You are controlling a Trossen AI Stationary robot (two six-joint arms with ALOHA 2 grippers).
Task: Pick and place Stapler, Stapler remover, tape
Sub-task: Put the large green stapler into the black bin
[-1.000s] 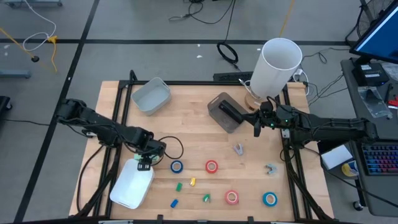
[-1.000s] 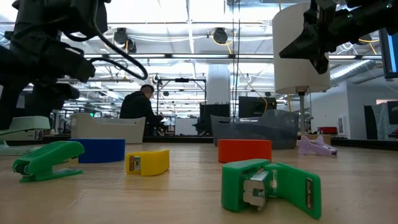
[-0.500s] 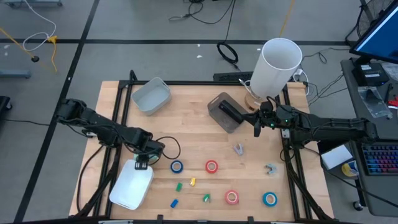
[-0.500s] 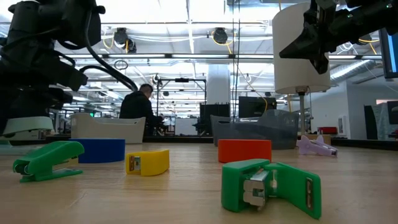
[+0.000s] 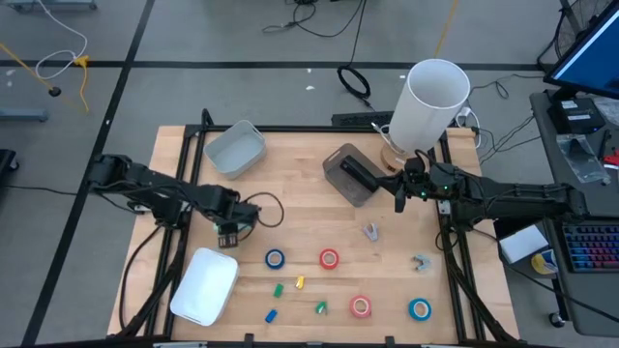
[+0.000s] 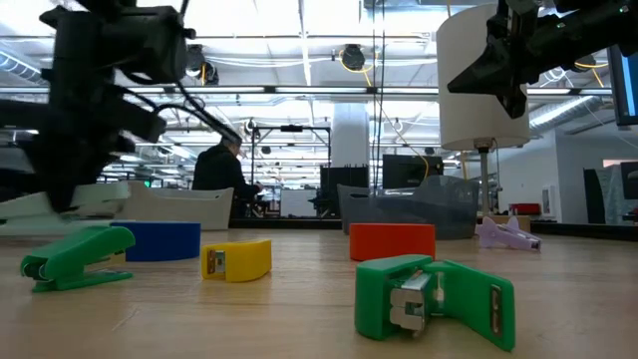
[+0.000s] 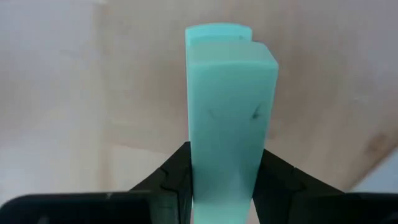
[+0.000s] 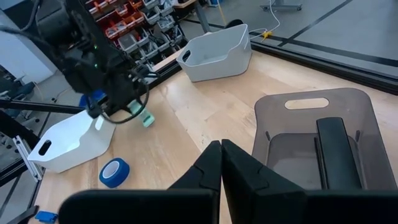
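The left gripper (image 5: 229, 235) hangs above the table between the white bin (image 5: 205, 286) at its 6 o'clock and the pale grey bin (image 5: 235, 150) at its 12 o'clock. Its 2 fingers (image 7: 168, 180) are closed on a mint-green stapler (image 7: 229, 118), pressing its 2 long sides, and the stapler juts out well beyond the fingertips. From the right wrist view the mint piece (image 8: 147, 120) shows under that gripper, clear of the wooden table (image 5: 309, 222).

The right gripper (image 5: 399, 200) waits at 3 o'clock of the smoky-grey tray (image 5: 350, 176), its fingers (image 8: 214, 163) pressed together on nothing. A black stapler (image 8: 339, 149) lies in that tray.

4 tape rolls lie in the near half of the table: a blue roll (image 5: 275, 259) at 4 o'clock of the left gripper, a red roll (image 5: 330, 258) to its right, another red roll (image 5: 361, 307) and a blue roll (image 5: 419, 309) toward the front edge. 2 grey staple removers (image 5: 371, 231) (image 5: 421, 262) lie at 5 o'clock of the tray. Small green (image 5: 278, 289), yellow (image 5: 299, 282), green (image 5: 320, 307) and blue (image 5: 271, 315) pieces lie between the white bin and the red rolls. A white cylinder (image 5: 433, 104) stands at the far right corner. A person (image 6: 221, 177) sits in the room beyond.
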